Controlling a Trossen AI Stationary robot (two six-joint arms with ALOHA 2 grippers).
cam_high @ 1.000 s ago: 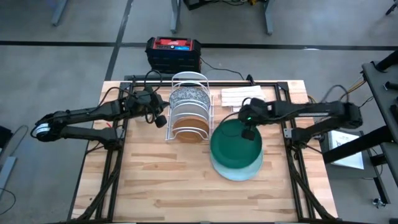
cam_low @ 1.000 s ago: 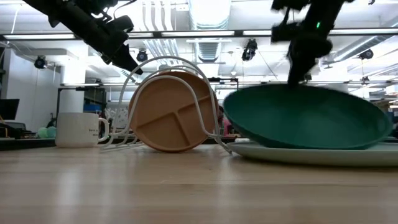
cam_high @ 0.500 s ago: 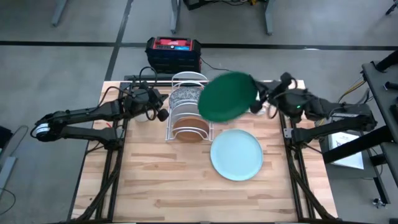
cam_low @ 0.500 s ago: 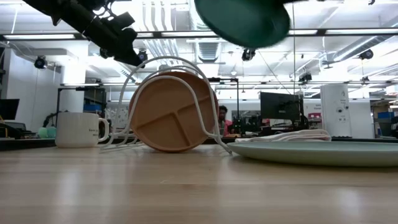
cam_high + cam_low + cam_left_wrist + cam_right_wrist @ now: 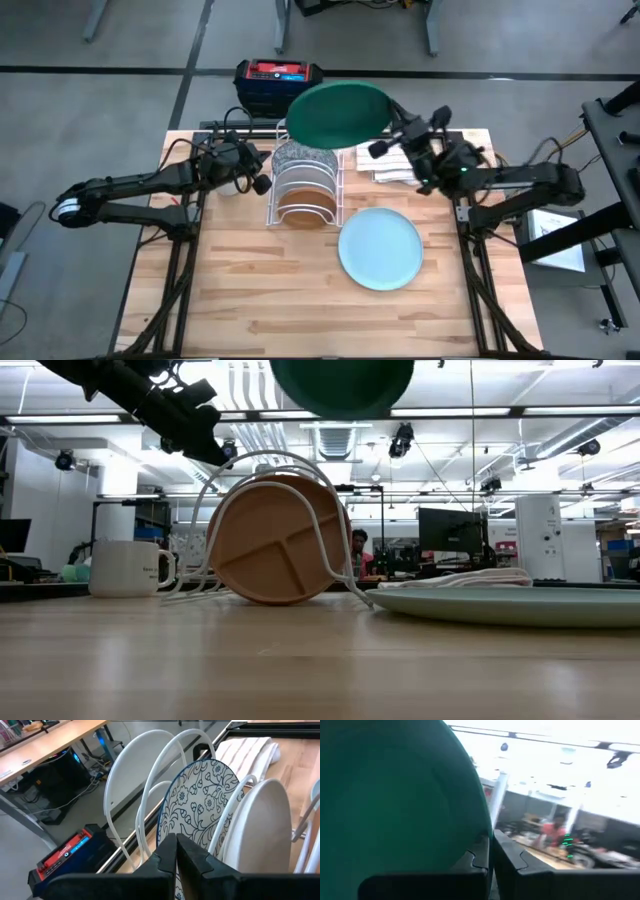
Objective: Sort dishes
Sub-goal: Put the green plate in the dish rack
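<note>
My right gripper (image 5: 388, 126) is shut on the dark green plate (image 5: 336, 112), held high above the far end of the white wire rack (image 5: 304, 172); the low view shows the green plate (image 5: 342, 384) up at the top. A blue-grey patterned plate (image 5: 197, 802) and a tan-brown plate (image 5: 278, 540) stand on edge in the rack. A pale plate (image 5: 380, 248) lies flat on the table to the rack's right. My left gripper (image 5: 176, 854) is shut, beside the rack's left side. My right gripper pinches the green plate's rim (image 5: 481, 827) between its two fingers (image 5: 512, 860), at the plate's right-hand edge. The fingers come from the table's right side, slanting upward. The plate is lifted clear and tilted, above the rack. Whether my left gripper touches the rack or the patterned plate, I cannot tell.
Folded white cloths (image 5: 392, 160) lie at the far right of the table, under my right arm. A white mug (image 5: 130, 568) stands left of the rack. A black and red box (image 5: 278, 86) sits beyond the table's far edge. Bare wood fills the near half.
My right gripper has risen and swung toward the far side, turning its wrist upward. It has carried the green plate off the pale plate, where it lay flat, to a tilted pose above the rack. The pale plate stays in place.
</note>
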